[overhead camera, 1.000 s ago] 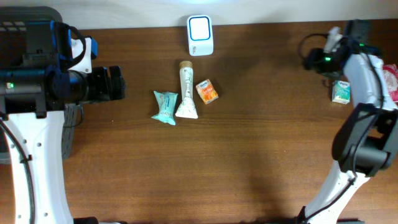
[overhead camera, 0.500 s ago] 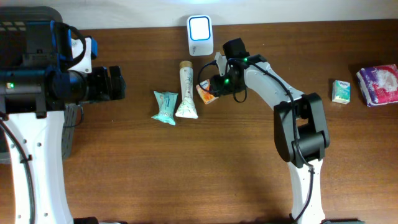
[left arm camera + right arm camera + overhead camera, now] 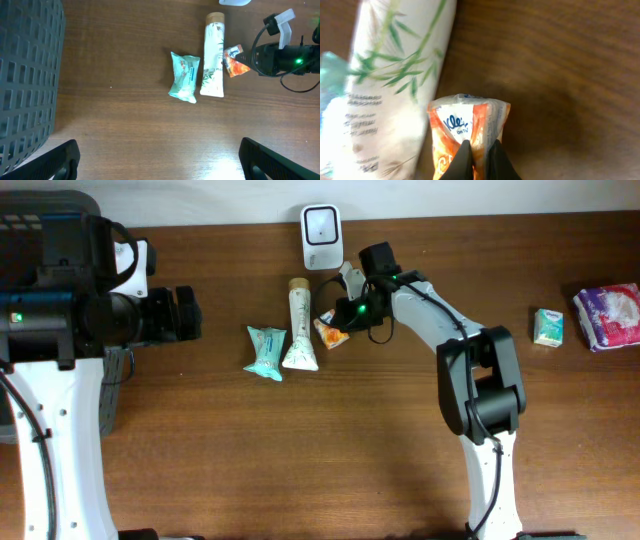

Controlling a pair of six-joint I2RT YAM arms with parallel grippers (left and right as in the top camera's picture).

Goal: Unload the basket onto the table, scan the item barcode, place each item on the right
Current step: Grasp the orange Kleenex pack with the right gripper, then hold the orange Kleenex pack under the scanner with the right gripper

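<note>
Pinching the orange pack point(image 3: 468, 131) at its edge, the right claw point(image 3: 479, 151) is clenched.

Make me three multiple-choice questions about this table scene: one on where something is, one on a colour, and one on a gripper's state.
1. Where is the white scanner in the overhead view?
A. At the table's top edge, just beyond the cap of the bamboo-print tube
B. At the right edge
C. At the bottom edge

2. What colour is the packet pinched by the right gripper?
A. Teal
B. Orange and white
C. Purple

3. What state is the left gripper in?
A. Open and empty
B. Shut on the tube
C. Shut on nothing

Answers:
1. A, the scanner sits by the top edge, close to the tube's cap.
2. B, the right wrist view shows orange and white wrapping between the closed fingers.
3. A, its fingers stand wide apart with only bare table between them.
</note>
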